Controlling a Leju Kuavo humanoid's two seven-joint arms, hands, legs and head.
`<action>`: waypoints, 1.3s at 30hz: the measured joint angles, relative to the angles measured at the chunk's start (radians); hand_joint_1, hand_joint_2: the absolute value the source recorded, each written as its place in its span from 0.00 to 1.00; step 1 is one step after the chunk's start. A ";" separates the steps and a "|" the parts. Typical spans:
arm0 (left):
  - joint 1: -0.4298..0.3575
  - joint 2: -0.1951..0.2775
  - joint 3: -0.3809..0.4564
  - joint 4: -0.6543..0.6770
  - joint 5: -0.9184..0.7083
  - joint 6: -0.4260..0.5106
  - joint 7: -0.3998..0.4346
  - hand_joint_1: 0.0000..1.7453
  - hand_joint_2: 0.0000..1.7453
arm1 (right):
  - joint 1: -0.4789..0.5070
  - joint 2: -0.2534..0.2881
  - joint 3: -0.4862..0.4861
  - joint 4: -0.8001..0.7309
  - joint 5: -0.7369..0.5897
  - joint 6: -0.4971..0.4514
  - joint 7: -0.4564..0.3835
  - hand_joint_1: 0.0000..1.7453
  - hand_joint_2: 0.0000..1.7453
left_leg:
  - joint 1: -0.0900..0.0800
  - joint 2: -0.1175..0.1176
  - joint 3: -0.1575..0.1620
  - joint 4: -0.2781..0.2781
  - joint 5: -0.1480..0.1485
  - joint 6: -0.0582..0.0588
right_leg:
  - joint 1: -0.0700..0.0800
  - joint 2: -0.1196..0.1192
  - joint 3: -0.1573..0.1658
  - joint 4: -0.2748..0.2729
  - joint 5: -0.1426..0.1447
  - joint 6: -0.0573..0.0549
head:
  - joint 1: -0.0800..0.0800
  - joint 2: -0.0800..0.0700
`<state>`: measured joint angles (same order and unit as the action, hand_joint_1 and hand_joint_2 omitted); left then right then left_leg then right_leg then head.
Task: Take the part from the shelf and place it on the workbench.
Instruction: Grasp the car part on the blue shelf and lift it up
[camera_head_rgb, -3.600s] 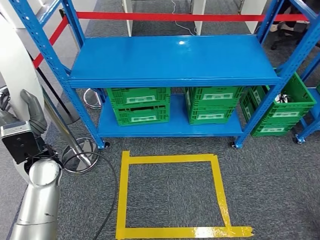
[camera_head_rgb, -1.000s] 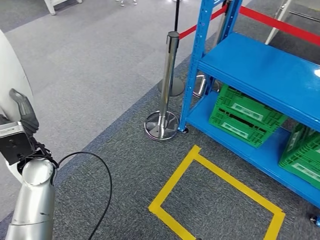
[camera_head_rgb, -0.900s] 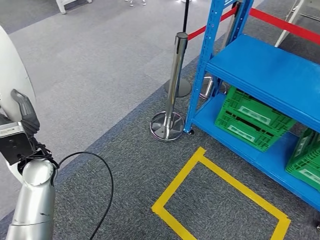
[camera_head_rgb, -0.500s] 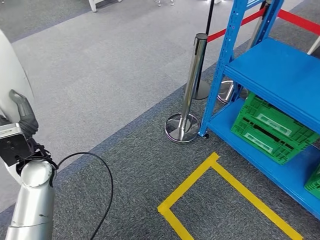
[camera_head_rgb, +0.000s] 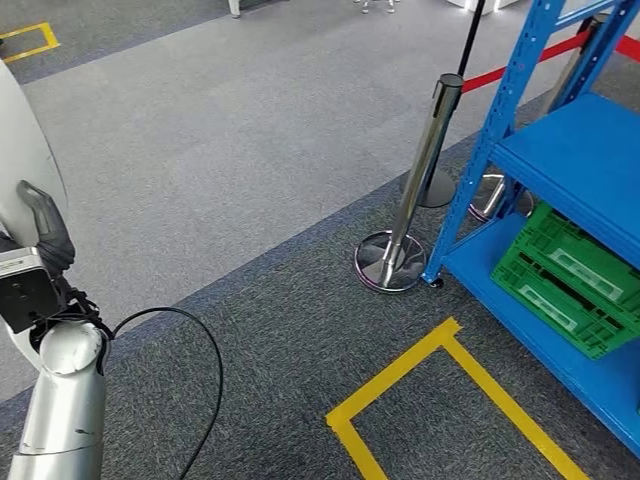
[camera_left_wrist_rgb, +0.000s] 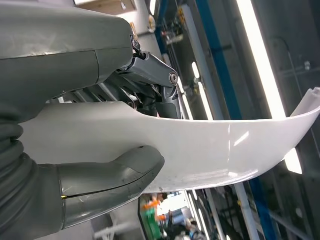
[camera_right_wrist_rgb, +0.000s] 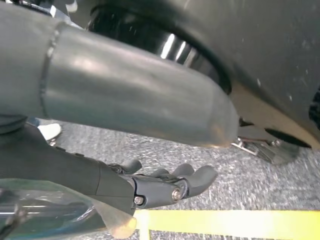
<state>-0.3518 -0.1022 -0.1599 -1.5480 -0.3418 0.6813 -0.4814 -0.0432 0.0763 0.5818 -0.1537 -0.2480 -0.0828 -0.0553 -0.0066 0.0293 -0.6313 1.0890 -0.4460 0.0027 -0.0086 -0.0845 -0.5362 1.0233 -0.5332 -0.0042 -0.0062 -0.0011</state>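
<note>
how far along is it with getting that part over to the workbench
Done: the left hand grips the white part, so it is off the blue shelf. In hand: carrying it. Left: reaching a workbench and setting it down.

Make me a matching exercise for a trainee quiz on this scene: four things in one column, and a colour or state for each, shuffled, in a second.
Things:
1. white part
2. crate
3. tape outline
4. barrier post

Colour or state:
A. yellow, stuck flat on the carpet
B. gripped by the left hand
C. green, on the bottom level of the blue shelf
D. shiny metal, upright on a round base

Pairs: 1-B, 2-C, 3-A, 4-D
</note>
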 joint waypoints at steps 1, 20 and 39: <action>-0.001 0.000 0.000 0.000 0.000 0.000 0.000 1.00 1.00 | 0.000 0.000 0.000 0.000 0.000 0.000 0.000 0.00 0.00 | -0.007 0.018 0.008 -0.019 -0.002 0.004 | 0.002 -0.006 0.000 0.000 -0.001 0.001 | -0.001 0.000; -0.004 0.007 -0.002 0.002 0.006 -0.034 0.000 1.00 1.00 | 0.008 -0.001 0.000 -0.003 -0.004 0.054 0.011 0.00 0.00 | 0.009 -0.038 -0.120 0.218 -0.115 -0.019 | -0.002 0.044 -0.024 0.007 0.016 -0.007 | 0.002 0.000; -0.009 0.001 -0.007 0.003 0.007 -0.042 -0.001 1.00 1.00 | -0.001 -0.002 0.000 -0.005 -0.002 0.039 0.024 0.00 0.00 | -0.001 -0.080 0.031 -0.064 -0.012 0.022 | -0.008 0.094 -0.092 0.090 0.019 0.043 | 0.013 0.000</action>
<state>-0.3611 -0.1011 -0.1666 -1.5455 -0.3348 0.6397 -0.4822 -0.0443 0.0739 0.5817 -0.1591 -0.2503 -0.0437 -0.0311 -0.0078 -0.0510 -0.6000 1.0250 -0.4580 0.0247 -0.0166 0.0096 -0.6279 1.1130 -0.5143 0.0387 0.0072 -0.0011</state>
